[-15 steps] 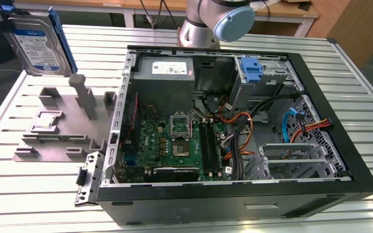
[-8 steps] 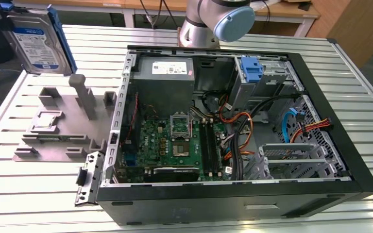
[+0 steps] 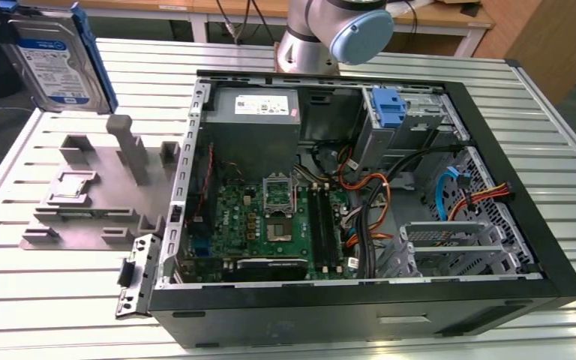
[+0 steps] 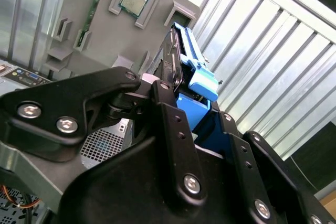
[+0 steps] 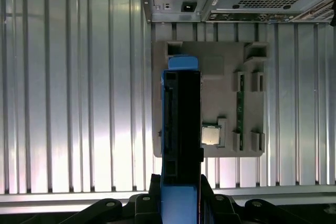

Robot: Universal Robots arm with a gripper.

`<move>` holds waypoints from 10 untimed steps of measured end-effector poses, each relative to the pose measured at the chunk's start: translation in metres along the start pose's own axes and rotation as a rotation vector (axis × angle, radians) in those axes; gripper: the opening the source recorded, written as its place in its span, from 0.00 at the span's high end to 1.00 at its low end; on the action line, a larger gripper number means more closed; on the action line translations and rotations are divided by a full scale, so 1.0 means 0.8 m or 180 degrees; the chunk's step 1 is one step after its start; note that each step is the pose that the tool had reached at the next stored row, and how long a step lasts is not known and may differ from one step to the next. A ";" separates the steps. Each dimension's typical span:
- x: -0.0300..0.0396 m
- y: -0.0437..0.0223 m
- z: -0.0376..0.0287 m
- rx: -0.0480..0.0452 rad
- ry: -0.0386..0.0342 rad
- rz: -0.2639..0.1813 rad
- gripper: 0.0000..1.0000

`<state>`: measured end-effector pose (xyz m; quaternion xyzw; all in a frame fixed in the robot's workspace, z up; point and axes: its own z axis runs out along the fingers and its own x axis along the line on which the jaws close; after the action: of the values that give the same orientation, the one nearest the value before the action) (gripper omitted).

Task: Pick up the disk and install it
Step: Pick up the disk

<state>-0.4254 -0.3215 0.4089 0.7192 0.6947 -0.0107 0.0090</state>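
Silver-faced and blue-framed, the disk (image 3: 53, 56) is hanging upright at the exterior view's far left, above the desk (image 3: 58, 315) and clear of the grey fixture (image 3: 98, 199) standing beneath it. In the second wrist view the hand (image 4: 193, 100) is clenching the disk edge-on, its black fingers (image 4: 170, 121) pressing on either side of the blue frame. In the first wrist view the disk is hovering over the fixture without touching it.

Judgement: the pick-up is reading as complete.

Moving right, the open case (image 3: 368, 187) is lying on its side on the desk, and the disk is sitting well apart from it. Inside the case, the power supply (image 3: 253, 109) and, further right, the blue caddy (image 3: 390, 105) are sitting just in front of the arm (image 3: 333, 30).

Judgement: installation is remaining outstanding, since the disk is not yet resting in any bay.
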 end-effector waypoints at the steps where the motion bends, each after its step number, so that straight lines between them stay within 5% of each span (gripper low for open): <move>1: 0.0000 0.0000 -0.0006 0.0000 0.0000 0.0000 0.64; 10: -0.0002 0.0000 -0.0071 0.0000 -0.0001 0.0000 0.64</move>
<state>-0.4254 -0.3215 0.4146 0.7192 0.6947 -0.0108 0.0091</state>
